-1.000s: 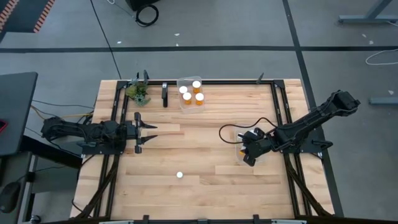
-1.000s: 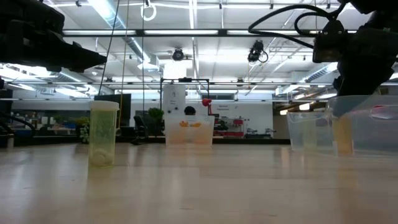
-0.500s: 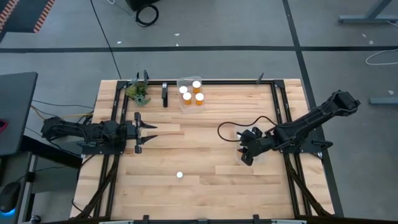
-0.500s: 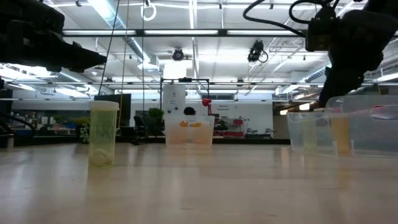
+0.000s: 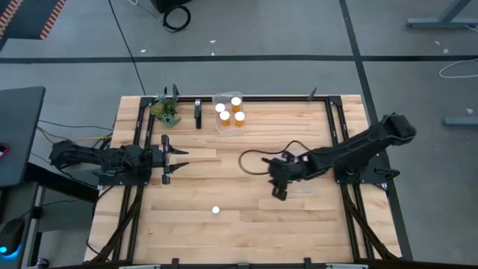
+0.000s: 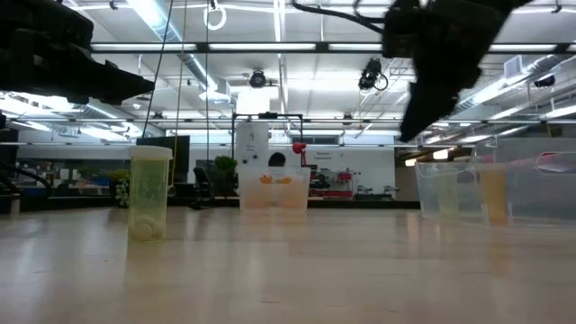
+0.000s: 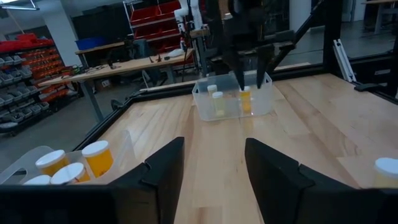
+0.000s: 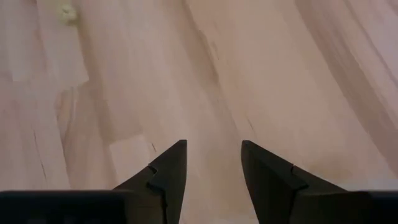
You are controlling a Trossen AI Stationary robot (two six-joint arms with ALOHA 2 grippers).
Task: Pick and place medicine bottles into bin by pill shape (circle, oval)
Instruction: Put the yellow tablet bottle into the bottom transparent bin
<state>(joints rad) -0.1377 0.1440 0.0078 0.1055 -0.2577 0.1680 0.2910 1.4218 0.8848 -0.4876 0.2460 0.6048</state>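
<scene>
Lone bottle (image 5: 216,210) before far-edge bin (image 5: 228,122)

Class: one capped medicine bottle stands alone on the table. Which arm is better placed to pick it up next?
Right, probably: the right gripper hangs open over mid-table, angled toward the lone bottle. The left gripper, also open, points across the table.
</scene>
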